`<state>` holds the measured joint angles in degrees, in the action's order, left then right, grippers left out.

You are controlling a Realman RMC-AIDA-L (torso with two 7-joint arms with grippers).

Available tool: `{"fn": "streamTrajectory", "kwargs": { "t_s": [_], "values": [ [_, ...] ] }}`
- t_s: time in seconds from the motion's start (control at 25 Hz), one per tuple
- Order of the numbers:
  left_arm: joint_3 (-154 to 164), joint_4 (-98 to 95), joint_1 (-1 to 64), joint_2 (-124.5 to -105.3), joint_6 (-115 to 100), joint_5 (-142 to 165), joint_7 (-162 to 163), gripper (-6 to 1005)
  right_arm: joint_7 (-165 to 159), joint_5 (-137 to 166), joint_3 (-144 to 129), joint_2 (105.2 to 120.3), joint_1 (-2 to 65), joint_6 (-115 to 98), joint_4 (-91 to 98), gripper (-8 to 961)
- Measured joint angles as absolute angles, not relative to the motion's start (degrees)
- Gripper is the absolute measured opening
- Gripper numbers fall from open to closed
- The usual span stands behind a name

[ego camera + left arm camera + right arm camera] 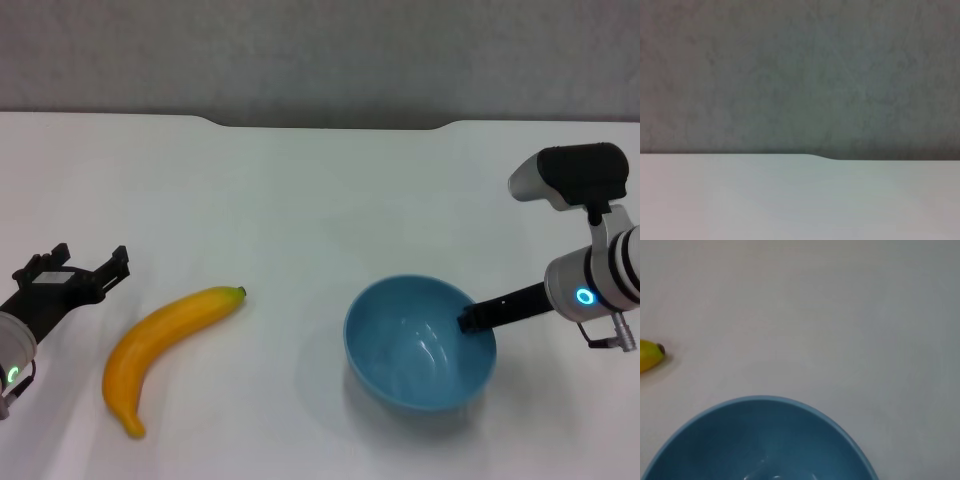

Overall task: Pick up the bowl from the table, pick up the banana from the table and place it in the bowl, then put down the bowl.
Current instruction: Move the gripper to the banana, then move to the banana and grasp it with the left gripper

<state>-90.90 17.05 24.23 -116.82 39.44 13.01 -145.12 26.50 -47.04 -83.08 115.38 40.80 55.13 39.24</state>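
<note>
While the head view looks down on the white counter (300, 190), the right pincer (468, 320) grips the right rim of the light-blue bowl (415, 350), and the left pincer (85, 265) hangs released just left of the banana (165, 345). Its wrist view shows only the counter's notched far edge (825, 157). From the right wrist, the bowl (760, 440) is close, the banana tip (650, 355) well apart.

The bowl (420, 345) sits on the surface (320, 200) toward its near right part, and the banana (165, 345) lies well apart toward the near left edge, stem end pointing at the bowl. The right claw (468, 320) reaches in from the right edge onto the bowl's right rim. The left claw (85, 272) hovers by the left edge, just left of the banana.
</note>
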Motion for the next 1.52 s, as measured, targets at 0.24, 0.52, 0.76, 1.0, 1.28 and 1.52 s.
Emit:
{"fn": "streamTrajectory", "kwargs": {
  "t_s": [0.24, 0.52, 0.76, 1.0, 1.28, 1.52],
  "values": [
    [-89.8, 18.6, 24.3, -116.67, 38.5, 15.1, -141.7, 882, 26.6, -47.4, -83.1, 115.48, 37.7, 54.0, 43.5, 37],
    [-85.5, 35.9, 19.8, -115.45, 27.2, 33.6, -122.2, 882, 26.6, -47.4, -82.9, 115.49, 34.9, 53.2, 46.1, 36],
    [-85.4, 44.7, 18.4, -115.26, 22.7, 62.5, -96.8, 882, 26.6, -47.4, -83.1, 115.43, 34.4, 52.7, 46.2, 37],
    [-88.2, 48.5, 19.7, -113.87, 29.3, 91.8, -69.5, 882, 26.6, -47.4, -83.0, 115.50, 34.3, 52.2, 46.1, 37],
    [-94.0, 56.4, 19.2, -115.81, 36.3, 118.6, -53.3, 882, 26.7, -47.5, -83.2, 115.50, 34.2, 51.5, 46.1, 36],
    [-94.9, 57.6, 20.2, -116.23, 40.9, 128.6, -47.6, 882, 28.7, -51.0, -83.4, 115.46, 34.2, 50.8, 45.9, 36]
  ]
}}
